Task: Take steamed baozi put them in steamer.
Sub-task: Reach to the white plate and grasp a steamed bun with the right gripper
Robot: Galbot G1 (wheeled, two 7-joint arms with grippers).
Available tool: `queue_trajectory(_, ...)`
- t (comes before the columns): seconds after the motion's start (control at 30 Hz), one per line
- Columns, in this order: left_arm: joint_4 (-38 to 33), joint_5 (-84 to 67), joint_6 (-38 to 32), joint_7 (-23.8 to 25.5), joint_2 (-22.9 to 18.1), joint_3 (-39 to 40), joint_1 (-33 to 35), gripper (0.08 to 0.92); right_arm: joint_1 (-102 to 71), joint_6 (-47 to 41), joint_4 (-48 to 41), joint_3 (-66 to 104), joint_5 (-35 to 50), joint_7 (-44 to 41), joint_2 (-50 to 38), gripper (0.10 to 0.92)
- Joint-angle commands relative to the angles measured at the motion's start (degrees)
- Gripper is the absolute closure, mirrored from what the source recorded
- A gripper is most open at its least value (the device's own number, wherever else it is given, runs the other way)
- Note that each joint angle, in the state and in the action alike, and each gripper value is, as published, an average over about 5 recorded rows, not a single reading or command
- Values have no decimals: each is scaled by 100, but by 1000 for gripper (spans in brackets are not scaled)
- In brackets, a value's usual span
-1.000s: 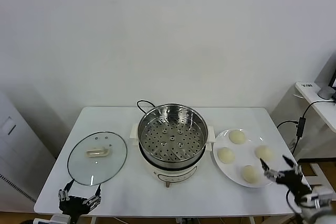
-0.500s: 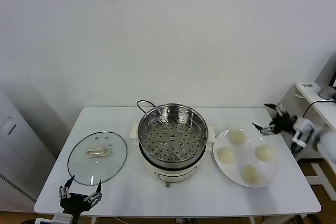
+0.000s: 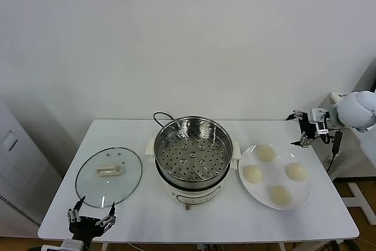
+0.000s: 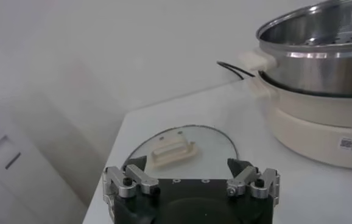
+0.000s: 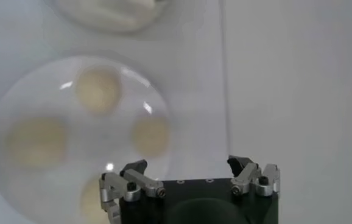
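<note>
Right gripper (image 3: 304, 127) is hovering, fingers spread, above the tabletop's (image 3: 147, 213) far right corner beyond four cream-white round baozi (image 3: 265, 153); shiny steel steamer (image 3: 193, 154) is standing centrally; left gripper (image 3: 90, 220) is idling, fingers spread, near the front left edge.

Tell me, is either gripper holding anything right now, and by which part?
Nothing is held. The right gripper is open in the air beyond the plate; the left gripper is open at the table's near edge. All four baozi lie on the plate.
</note>
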Motion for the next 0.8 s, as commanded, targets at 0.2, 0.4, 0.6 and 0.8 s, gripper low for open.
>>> queue_trajectory(0.2,7,24,1,-3,-29,-14,58,177,-290,332,-1430,132,-1209,-105,1451,203)
queue_trajectory(0.4,22,24,8,-2,-32,-20,65,177,-410,429,-1677,333,-1622,113,1663,203)
queue_trajectory(0.6,32,11,-1,-31,-34,-26,55,177,-421,508,-1895,474,-1809,416,1804,203)
queue_trajectory(0.8,38,7,-25,-66,-47,-4,45,177,-404,509,-1981,488,-1774,459,1831,203)
